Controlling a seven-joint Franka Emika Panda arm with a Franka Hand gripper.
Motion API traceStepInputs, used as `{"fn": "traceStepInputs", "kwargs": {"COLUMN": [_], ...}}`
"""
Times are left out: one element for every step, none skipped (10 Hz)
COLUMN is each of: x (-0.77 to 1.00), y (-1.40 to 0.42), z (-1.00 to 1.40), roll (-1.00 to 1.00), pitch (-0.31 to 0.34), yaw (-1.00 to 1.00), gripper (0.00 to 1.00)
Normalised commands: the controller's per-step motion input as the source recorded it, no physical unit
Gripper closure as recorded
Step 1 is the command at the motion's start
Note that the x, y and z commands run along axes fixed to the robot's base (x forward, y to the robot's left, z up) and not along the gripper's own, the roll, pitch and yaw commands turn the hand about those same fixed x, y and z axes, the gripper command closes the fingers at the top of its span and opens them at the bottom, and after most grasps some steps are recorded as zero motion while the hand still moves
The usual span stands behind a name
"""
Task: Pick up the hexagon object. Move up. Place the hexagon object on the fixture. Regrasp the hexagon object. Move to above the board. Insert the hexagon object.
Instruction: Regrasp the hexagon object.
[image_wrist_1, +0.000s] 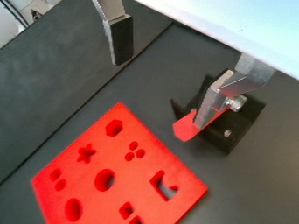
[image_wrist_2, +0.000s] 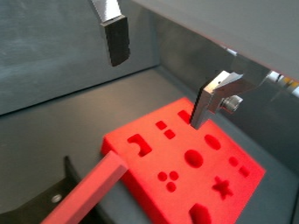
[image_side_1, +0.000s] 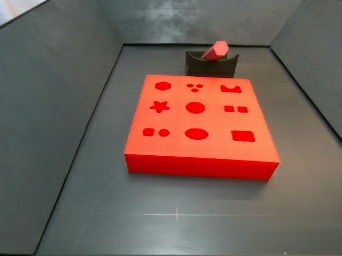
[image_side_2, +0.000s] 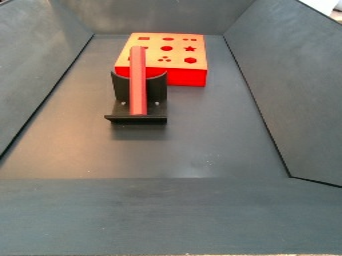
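The hexagon object (image_side_2: 136, 78), a long slim red rod, lies on the dark fixture (image_side_2: 135, 116), beside the board (image_side_2: 185, 72). It also shows in the other side view (image_side_1: 217, 49) on the fixture (image_side_1: 211, 67), in front of the board (image_side_1: 198, 148). In both wrist views my gripper (image_wrist_1: 163, 92) (image_wrist_2: 159, 93) is open and empty, well above the floor. The rod (image_wrist_1: 184, 128) (image_wrist_2: 87, 194), the fixture (image_wrist_1: 229, 133) and the board (image_wrist_1: 117, 171) (image_wrist_2: 193, 166) lie below it. The gripper shows in neither side view.
Dark grey walls enclose the bin floor (image_side_2: 201, 150) on all sides. The board's top has several shaped holes, among them a star (image_side_1: 159, 106) and an oval (image_side_1: 197, 132).
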Motion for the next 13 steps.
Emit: {"fn": "traceStepInputs", "kwargs": {"x": [-0.02, -0.02, -0.01, 0.00, 0.00, 0.00, 0.00, 0.01, 0.02, 0.03, 0.04, 0.05, 0.06], "y": [-0.04, -0.03, -0.02, -0.02, -0.02, -0.02, -0.02, -0.02, -0.02, -0.02, -0.03, -0.03, -0.03], "z": [0.01, 0.01, 0.01, 0.01, 0.01, 0.00, 0.00, 0.01, 0.00, -0.01, 0.00, 0.00, 0.00], "roll": [1.00, 1.00, 1.00, 1.00, 1.00, 1.00, 1.00, 1.00, 1.00, 1.00, 1.00, 1.00, 1.00], "pitch": [-0.004, -0.008, -0.013, -0.016, -0.017, -0.015, -0.008, -0.001, 0.008, 0.017, 0.032, 0.047, 0.060], "yaw": [0.01, 0.01, 0.01, 0.01, 0.01, 0.01, 0.01, 0.01, 0.01, 0.02, 0.02, 0.02, 0.03], "gripper": [0.00, 0.00, 0.00, 0.00, 0.00, 0.00, 0.00, 0.00, 0.00, 0.00, 0.00, 0.00, 0.00]}}
